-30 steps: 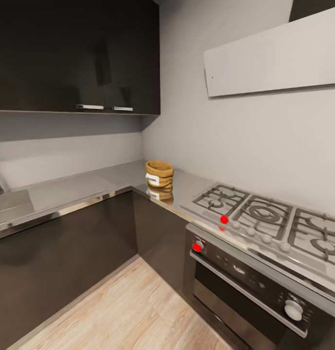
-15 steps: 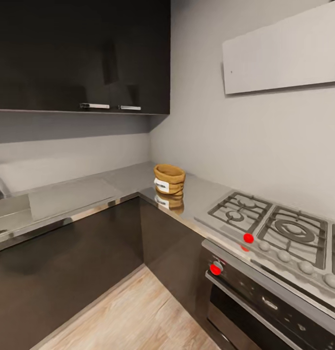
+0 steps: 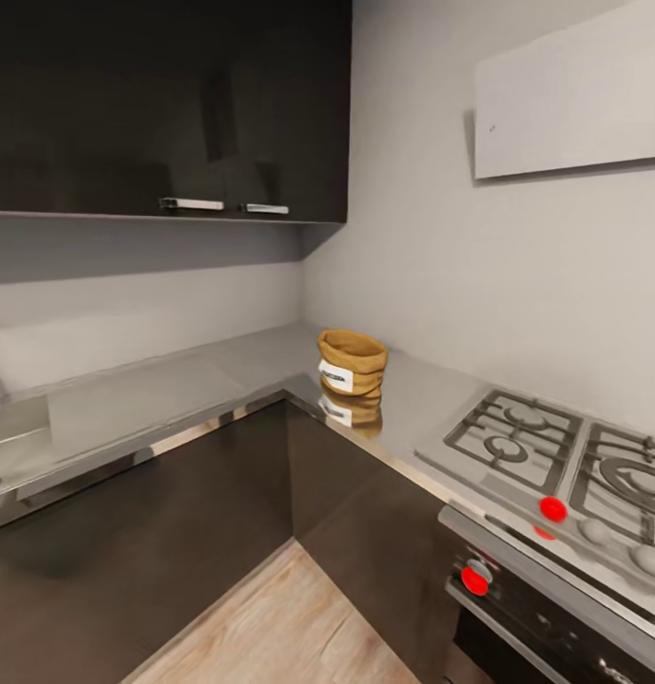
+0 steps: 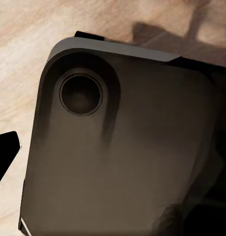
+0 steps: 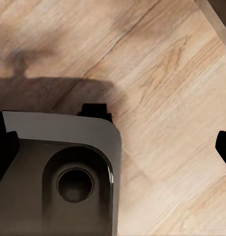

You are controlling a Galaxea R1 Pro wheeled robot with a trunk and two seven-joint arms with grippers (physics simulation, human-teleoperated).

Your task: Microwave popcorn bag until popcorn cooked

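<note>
The right gripper (image 5: pixel 115 150) hangs over the wooden floor (image 5: pixel 157 73) beside the robot's dark base (image 5: pixel 58 182). Dark tips at both edges of its wrist view suggest the jaws are spread, though the tips are cut off by the frame. The left gripper (image 4: pixel 113 160) shows one black fingertip (image 4: pixel 5 157) over the floor beside the base, and whether it is spread or pressed together cannot be told. Neither grips anything.

The popcorn bag (image 3: pixel 352 361) stands upright on the countertop (image 3: pixel 156 399), just beside the hob (image 3: pixel 555 446) at the inner corner of the L. Its white label faces the room and its reflection lies on the steel below it. Dark wall cabinets (image 3: pixel 175 95) hang above the counter run leading away from the hob.

Over the past second the whole head view has swung. The bag now sits farther right in the picture and larger, while much of the hob and the oven below it has slid out of frame. That is the camera moving, not the bag, which keeps its place next to the hob.

The robot seems to be closing on the bag and squaring up to it. The pick-up has not begun, and both arms must rise from floor level before a reach is possible.
</note>
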